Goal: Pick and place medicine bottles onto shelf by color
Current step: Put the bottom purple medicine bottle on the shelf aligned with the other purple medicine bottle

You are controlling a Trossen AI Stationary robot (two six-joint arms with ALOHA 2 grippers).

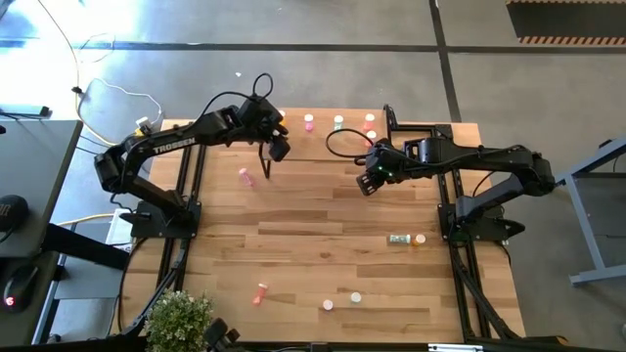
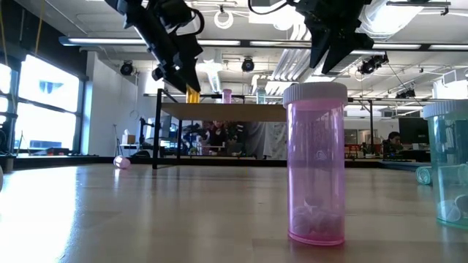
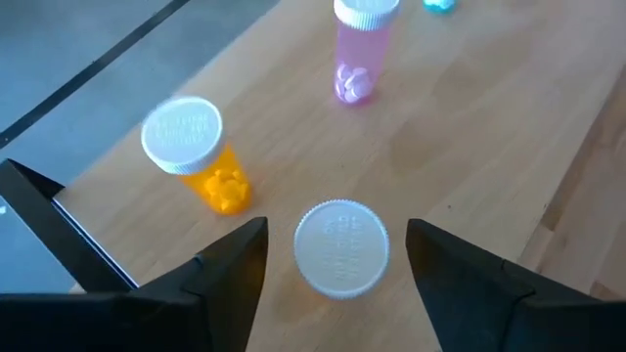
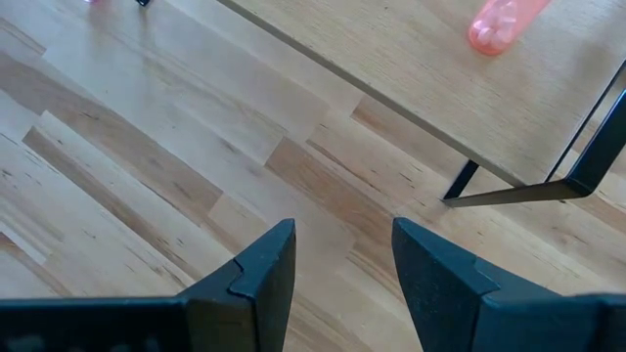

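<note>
The shelf (image 1: 323,137) stands at the table's far middle on thin black legs. Upright on it are an orange bottle (image 3: 201,161), a pink one (image 3: 357,54) and a white-capped bottle (image 3: 340,247). My left gripper (image 3: 337,227) hangs open over the shelf's left end. One finger stands on each side of the white-capped bottle, clear of it. In the low view an orange bottle (image 2: 192,95) stands just under this gripper (image 2: 186,77). My right gripper (image 1: 365,184) is open above the bare table by the shelf's right front leg (image 4: 460,181), with nothing between its fingers (image 4: 342,230).
Loose bottles lie about the table: a pink one (image 1: 246,176) left of centre, a teal one (image 1: 399,239) and an orange one (image 1: 421,239) on the right, and more near the front edge (image 1: 328,305). A potted plant (image 1: 181,318) stands at the near left corner.
</note>
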